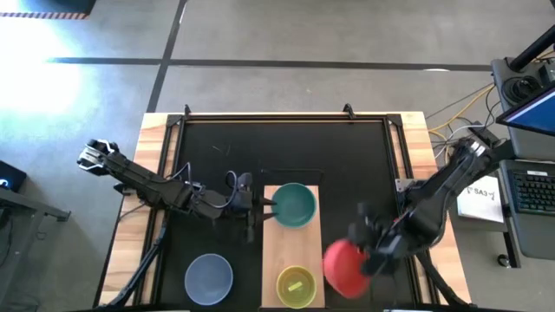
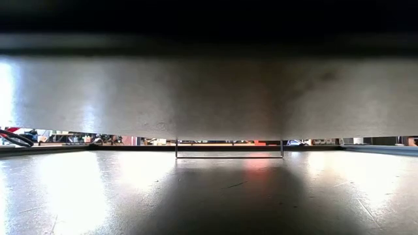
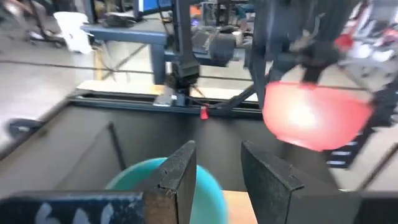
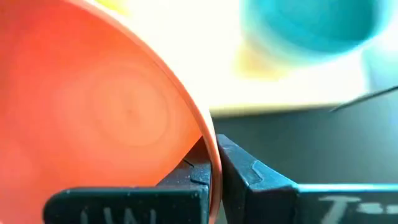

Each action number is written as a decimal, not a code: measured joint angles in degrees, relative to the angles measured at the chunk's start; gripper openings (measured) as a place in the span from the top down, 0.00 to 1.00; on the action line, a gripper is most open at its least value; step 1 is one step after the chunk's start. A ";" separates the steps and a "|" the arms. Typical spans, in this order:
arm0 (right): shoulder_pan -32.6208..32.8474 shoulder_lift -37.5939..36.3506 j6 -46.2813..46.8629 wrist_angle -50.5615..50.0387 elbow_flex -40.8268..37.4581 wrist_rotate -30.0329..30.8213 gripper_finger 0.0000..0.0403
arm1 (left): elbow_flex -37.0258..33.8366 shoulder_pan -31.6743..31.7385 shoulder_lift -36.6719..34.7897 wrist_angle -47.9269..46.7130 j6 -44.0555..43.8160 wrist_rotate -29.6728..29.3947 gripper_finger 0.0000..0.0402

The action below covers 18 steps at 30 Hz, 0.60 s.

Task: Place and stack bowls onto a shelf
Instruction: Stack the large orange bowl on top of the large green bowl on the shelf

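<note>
The pale wooden shelf (image 1: 290, 247) lies flat in the middle of the black table. A teal bowl (image 1: 295, 205) sits on its far end. A yellow bowl (image 1: 295, 286) with something bright green inside sits on its near end. A grey-blue bowl (image 1: 209, 279) stands on the table left of the shelf. My left gripper (image 1: 269, 208) is open at the teal bowl's left rim, and the gap between its fingers (image 3: 214, 180) is empty. My right gripper (image 1: 364, 258) is shut on a red bowl (image 1: 345, 264) just right of the shelf's near end. My left gripper has one finger (image 3: 180, 177) over the teal bowl's rim (image 3: 140, 171); I cannot tell whether it touches. My right gripper pinches the red bowl's rim (image 4: 210, 152), one finger inside the bowl and one outside. It comes from the table's right side. The bowl (image 3: 314, 115) is lifted clear of the table.
Pale wooden strips (image 1: 156, 173) run along the table's left and right edges, with a black frame rail at the far edge (image 1: 286, 117). Bare black tabletop lies beyond the shelf (image 1: 286, 152). A desk with a keyboard and papers (image 1: 529, 195) stands to the right of the table.
</note>
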 joint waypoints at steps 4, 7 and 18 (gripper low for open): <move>-4.09 -4.47 -1.55 -0.14 0.93 13.03 0.98 | 0.00 0.11 0.00 1.29 9.20 -7.68 0.73; -7.87 -6.26 -3.86 -0.16 1.07 23.11 0.98 | 0.00 0.32 0.00 4.66 19.23 -15.26 0.73; -27.23 -6.93 -7.14 0.63 3.41 60.06 0.98 | 0.00 7.21 -0.04 29.04 48.17 -22.51 0.73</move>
